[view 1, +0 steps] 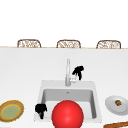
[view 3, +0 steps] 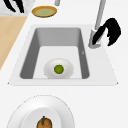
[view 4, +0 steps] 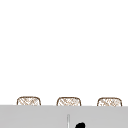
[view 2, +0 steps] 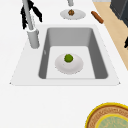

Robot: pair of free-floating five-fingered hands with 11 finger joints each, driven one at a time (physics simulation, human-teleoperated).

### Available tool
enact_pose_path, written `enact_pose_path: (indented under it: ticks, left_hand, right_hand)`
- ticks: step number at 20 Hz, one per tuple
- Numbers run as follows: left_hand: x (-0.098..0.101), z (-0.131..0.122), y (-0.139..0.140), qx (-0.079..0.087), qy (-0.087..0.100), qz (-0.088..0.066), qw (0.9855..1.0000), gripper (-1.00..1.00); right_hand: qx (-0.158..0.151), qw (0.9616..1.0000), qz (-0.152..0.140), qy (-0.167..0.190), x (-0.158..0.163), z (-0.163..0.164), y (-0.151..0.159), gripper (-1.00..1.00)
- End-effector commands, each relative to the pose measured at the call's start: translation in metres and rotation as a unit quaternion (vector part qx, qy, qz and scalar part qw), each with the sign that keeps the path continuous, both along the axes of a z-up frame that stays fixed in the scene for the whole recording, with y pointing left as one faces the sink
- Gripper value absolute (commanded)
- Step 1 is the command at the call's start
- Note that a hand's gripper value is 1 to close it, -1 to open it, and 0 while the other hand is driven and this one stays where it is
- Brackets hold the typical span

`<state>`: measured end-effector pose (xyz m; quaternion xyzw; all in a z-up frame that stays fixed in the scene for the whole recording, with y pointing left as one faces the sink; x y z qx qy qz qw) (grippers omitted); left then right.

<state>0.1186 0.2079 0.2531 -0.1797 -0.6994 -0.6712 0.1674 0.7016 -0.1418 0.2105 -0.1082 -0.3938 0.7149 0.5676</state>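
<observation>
Right now, right robot hand [view 1: 78,71]: held just beside the faucet [view 1: 67,72], fingers pointing downward on either side of the faucet's handle, seemingly touching the faucet base.
Left robot hand [view 1: 40,109]: hung at the sink's [view 1: 95,100] front left corner, fingers curled, nothing grasped.
Sink contents: a white plate [view 2: 72,67] with a green fruit [view 2: 68,58] is seen.
Counter [view 1: 22,70]: a yellow plate [view 1: 11,110] is set left, a white plate with food [view 1: 112,103] right.
Foreground: a red ball [view 1: 67,114].
</observation>
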Motion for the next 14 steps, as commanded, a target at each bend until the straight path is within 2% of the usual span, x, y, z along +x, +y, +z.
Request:
enact_pose_path:
  ticks: [1, 4, 10, 14]
  left_hand:
    - [0.0, 0.0, 0.0, 0.0, 0.0, 0.0, 1.0, 0.0]
    - [0.0, 0.0, 0.0, 0.0, 0.0, 0.0, 1.0, 0.0]
    - [0.0, 0.0, 0.0, 0.0, 0.0, 0.0, 1.0, 0.0]
    - [0.0, 0.0, 0.0, 0.0, 0.0, 0.0, 1.0, 0.0]
  right_hand:
    - [0.0, 0.9998, -0.021, 0.006, 0.003, 0.028, -0.006, -1.0]
    - [-0.008, 0.9995, -0.03, 0.007, 0.0, 0.034, -0.011, -1.0]
    - [-0.023, 0.9982, -0.043, -0.036, -0.024, 0.034, -0.016, -1.0]
    - [-0.041, 0.9967, -0.057, -0.04, -0.037, 0.036, -0.02, -1.0]
